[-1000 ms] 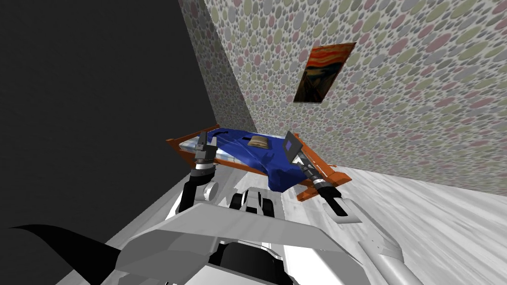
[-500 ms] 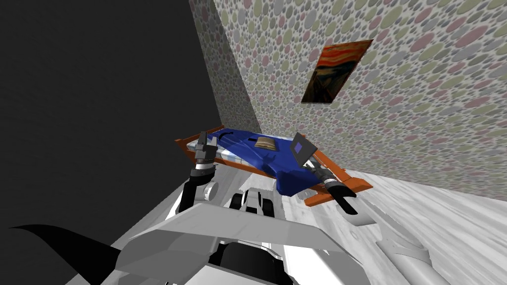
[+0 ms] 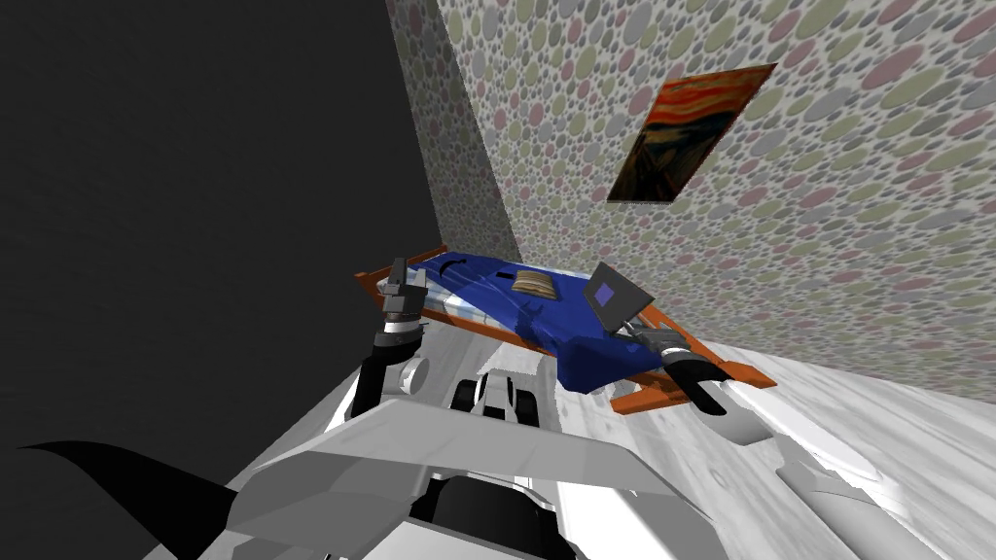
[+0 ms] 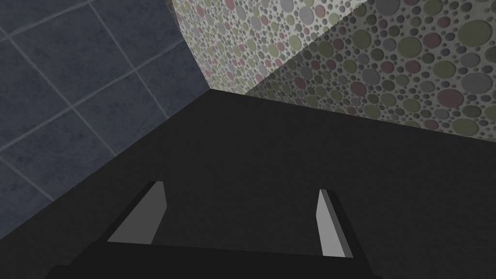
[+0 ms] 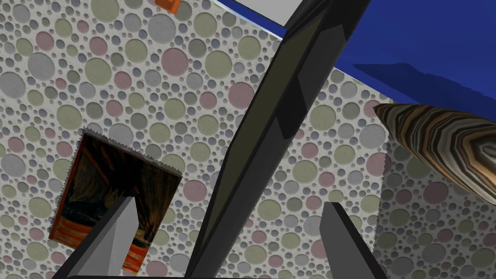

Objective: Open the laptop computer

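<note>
The laptop (image 3: 613, 297) stands on the right end of a bed, its dark grey lid with a blue square raised and tilted. My right gripper (image 3: 634, 327) is just below the lid's lower edge. In the right wrist view the lid (image 5: 271, 135) runs edge-on between my open fingers (image 5: 116, 237) without touching either; the gripper (image 5: 227, 237) holds nothing. My left gripper (image 3: 397, 282) hovers by the bed's left end, and the left wrist view shows it (image 4: 240, 218) open and empty.
The bed has an orange frame (image 3: 681, 389) and a blue cover (image 3: 545, 311) with a striped pillow (image 3: 534, 283) in its middle. A dotted wall with a red painting (image 3: 691, 131) runs behind it. A black area lies left of the wall.
My view has swung, so the bed and wall sit further right. My right arm has followed the laptop, whose lid now shows a broader face than a second ago.
</note>
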{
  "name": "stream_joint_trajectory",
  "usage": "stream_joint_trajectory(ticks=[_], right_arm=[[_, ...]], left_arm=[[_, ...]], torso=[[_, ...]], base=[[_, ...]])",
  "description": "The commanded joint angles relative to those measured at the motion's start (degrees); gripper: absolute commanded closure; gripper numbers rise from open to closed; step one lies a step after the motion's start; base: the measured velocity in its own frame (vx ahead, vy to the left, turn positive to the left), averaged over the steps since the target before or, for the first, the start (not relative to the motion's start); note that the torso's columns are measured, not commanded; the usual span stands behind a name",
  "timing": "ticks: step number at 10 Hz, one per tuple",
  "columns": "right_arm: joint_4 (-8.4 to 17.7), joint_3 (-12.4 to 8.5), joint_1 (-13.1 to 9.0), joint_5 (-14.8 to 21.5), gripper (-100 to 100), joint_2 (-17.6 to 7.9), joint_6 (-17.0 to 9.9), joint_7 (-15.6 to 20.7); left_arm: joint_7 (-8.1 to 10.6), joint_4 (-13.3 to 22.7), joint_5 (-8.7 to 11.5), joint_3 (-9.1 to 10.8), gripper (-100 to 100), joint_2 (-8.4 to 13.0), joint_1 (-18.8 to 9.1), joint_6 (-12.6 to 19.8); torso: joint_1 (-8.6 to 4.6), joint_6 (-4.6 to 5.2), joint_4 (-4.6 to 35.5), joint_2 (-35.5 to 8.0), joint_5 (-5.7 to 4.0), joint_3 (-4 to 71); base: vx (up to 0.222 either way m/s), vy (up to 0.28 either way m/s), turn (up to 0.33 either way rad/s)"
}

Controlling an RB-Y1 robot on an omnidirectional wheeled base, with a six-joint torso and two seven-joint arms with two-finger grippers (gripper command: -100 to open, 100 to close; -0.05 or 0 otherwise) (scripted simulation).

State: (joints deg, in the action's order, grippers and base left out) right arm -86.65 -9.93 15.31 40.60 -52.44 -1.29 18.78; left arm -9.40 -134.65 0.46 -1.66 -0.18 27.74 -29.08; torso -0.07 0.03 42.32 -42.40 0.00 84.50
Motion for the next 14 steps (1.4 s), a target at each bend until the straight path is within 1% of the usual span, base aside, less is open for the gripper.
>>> stream_joint_trajectory(ticks=[1,3,4,6,7,8,9,10,11,12,13,14], right_arm=[[2.5,-0.9,-0.6,2.8,-100,-3.5,-2.6,1.7],[4.7,-1.6,-1.3,5.0,-100,-6.4,-4.3,3.0],[4.7,-1.6,-1.3,5.0,-100,-6.4,-4.3,3.0],[6.4,-2.2,-1.8,6.7,-100,-8.7,-5.7,4.0],[7.6,-2.6,-2.2,7.9,-100,-10.4,-6.6,4.8],[8.2,-2.8,-2.4,8.6,-100,-11.4,-7.2,5.2],[8.6,-2.3,-3.2,8.2,-100,-10.7,-6.4,4.9],[11.6,0.1,-6.1,6.3,-100,-8.9,-4.9,7.9],[13.1,0.1,-8.6,6.3,-100,-8.9,-4.9,9.1],[15.2,2.5,-10.6,4.2,-100,-6.9,-3.3,11.0],[16.1,2.5,-11.7,4.2,-100,-6.9,-3.3,12.5],[17.5,2.5,-13.8,4.2,-100,-6.9,-3.3,13.3]], left_arm=[[0.00,0.0,0.0,0.00,0,0.0,0.0,0.0],[0.00,0.0,0.0,0.00,0,0.0,0.0,0.0],[0.00,0.0,0.0,0.00,0,0.0,0.0,0.0],[0.00,0.0,0.0,0.00,0,0.0,0.0,0.0],[0.00,0.0,0.0,0.01,0,0.0,0.0,0.0],[0.00,0.0,0.0,0.00,0,0.0,0.0,0.0],[0.00,0.0,0.0,0.00,0,0.0,0.0,0.0],[0.00,0.0,0.0,0.01,0,0.0,0.0,0.0],[0.00,0.0,0.0,0.02,0,0.0,0.0,0.0],[0.00,0.0,0.0,0.02,0,0.0,0.0,0.0],[0.00,0.0,0.0,0.02,0,0.0,0.0,0.0],[0.00,0.0,0.0,0.02,0,0.0,0.0,0.0]], torso=[[-0.02,-0.03,0.0,0.1,-0.03,0.0],[0.17,-0.03,-0.1,0.2,0.03,0.1],[0.16,-0.04,-0.1,0.2,0.03,0.1],[-0.10,-0.02,0.0,0.0,-0.05,0.0],[-0.05,-0.02,0.0,0.1,-0.04,0.0],[0.10,-0.05,0.0,0.2,0.00,0.1],[0.18,-0.03,0.0,0.1,0.04,0.1],[-0.06,-0.01,0.0,0.1,-0.03,0.0],[-0.24,0.05,0.0,0.1,-0.12,0.0],[-0.14,-0.05,0.0,0.1,-0.06,0.0],[-0.04,0.01,0.0,0.1,-0.04,0.0],[0.06,-0.05,0.0,0.1,0.00,0.1]], base=[[0.029,0.126,0.069],[0.035,0.157,0.053],[0.022,0.112,0.016],[0.011,0.087,0.032],[0.029,0.105,0.056],[0.021,0.125,0.047],[0.007,0.057,0.004],[-0.001,0.004,-0.266],[-0.007,0.001,-0.138],[-0.012,-0.016,-0.189],[-0.012,-0.016,-0.137],[-0.006,-0.008,0.010]])
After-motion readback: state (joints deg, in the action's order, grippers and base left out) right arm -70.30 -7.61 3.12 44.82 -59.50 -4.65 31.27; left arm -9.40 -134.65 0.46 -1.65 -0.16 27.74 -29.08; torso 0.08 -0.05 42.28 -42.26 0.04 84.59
